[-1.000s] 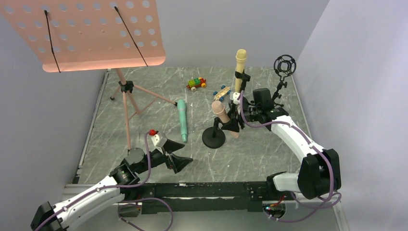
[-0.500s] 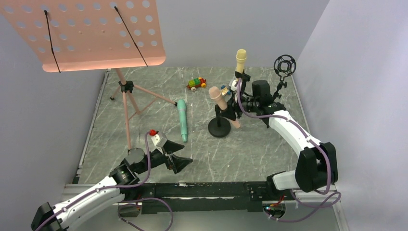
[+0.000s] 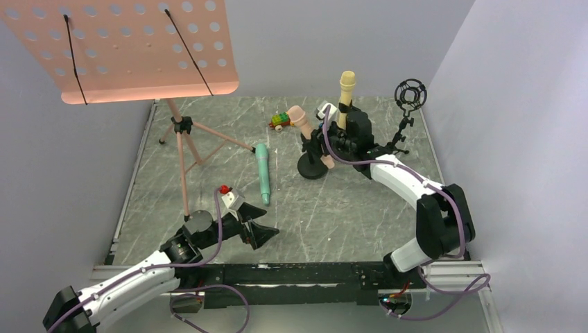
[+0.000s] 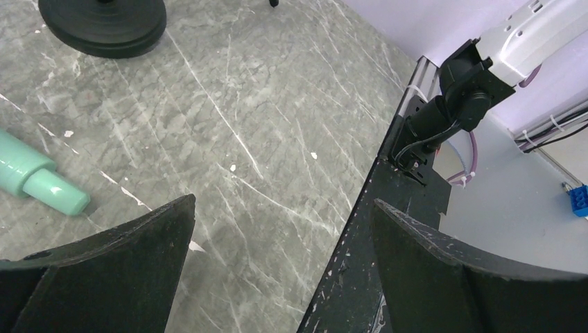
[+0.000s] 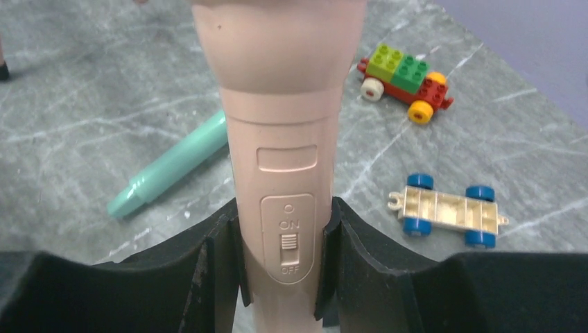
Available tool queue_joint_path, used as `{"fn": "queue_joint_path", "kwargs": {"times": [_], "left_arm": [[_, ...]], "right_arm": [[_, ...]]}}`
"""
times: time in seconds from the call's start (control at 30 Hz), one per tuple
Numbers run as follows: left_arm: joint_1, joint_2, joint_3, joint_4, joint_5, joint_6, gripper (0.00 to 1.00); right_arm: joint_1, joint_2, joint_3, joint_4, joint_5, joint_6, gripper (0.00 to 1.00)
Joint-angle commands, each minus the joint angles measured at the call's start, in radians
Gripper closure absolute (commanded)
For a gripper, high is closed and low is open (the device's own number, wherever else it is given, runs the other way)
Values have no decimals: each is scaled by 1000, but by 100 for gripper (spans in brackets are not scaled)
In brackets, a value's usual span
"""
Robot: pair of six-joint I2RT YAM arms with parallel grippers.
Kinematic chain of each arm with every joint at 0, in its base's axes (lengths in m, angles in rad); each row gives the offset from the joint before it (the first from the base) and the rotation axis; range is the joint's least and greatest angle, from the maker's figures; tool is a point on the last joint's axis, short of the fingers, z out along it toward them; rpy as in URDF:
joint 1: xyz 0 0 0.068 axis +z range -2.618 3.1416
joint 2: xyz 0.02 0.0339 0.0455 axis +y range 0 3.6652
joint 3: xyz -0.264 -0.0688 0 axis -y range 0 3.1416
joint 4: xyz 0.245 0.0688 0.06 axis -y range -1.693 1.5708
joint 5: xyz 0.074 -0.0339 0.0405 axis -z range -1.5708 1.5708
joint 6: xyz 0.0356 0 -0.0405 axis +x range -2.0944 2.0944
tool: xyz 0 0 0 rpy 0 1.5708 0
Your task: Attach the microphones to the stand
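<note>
**Inspection: one microphone in grip, one upright, one lying flat**

We take the round black stand base (image 3: 312,168) on the grey marble table (image 3: 374,208) as our reference point.

The right gripper (image 3: 324,147) is directly above the base. Its jaws are clamped on the peach-pink microphone (image 3: 299,118), one dark finger (image 5: 218,260) pressed against each side of the handle at the on/off switch. The microphone is tilted, with its head up and to the left of the base and its tail over the base's right side. We cannot tell whether it sits in a clip on the stand.

The pale yellow microphone (image 3: 347,86) stands upright just beyond the base and slightly right of it, gripped low on its body by a black clip. Further right of the base, a black shock-mount ring (image 3: 410,94) is raised on a thin arm.

The mint-green microphone (image 3: 263,172) lies flat on the table to the left of the base, apart from it and touched by neither arm.

The left gripper (image 3: 254,233) is well to the near left of the base, low over the table. Its jaws stand wide apart with nothing between them. In its wrist view the tail of the mint-green microphone lies just beside one finger, not touching it.

Other items: a brick toy car (image 3: 281,121) beyond and left of the base, a flat toy chassis (image 5: 447,210) with blue wheels near the brick car, and a pink music stand (image 3: 132,48) far to the left of the base.
</note>
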Motion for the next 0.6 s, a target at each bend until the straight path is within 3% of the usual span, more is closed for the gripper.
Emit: {"fn": "queue_joint_path", "kwargs": {"times": [0.0,0.23,0.57], "left_arm": [[1,10,47,47,15,-10,1],[1,13,47,44,7,-13,1],[0,64,61,86,21,-18,1]], "right_arm": [[12,40,35,289,82,113,66],[12,145,96,346,124,259,66],[-26,142,58,458,125,332,66]]}}
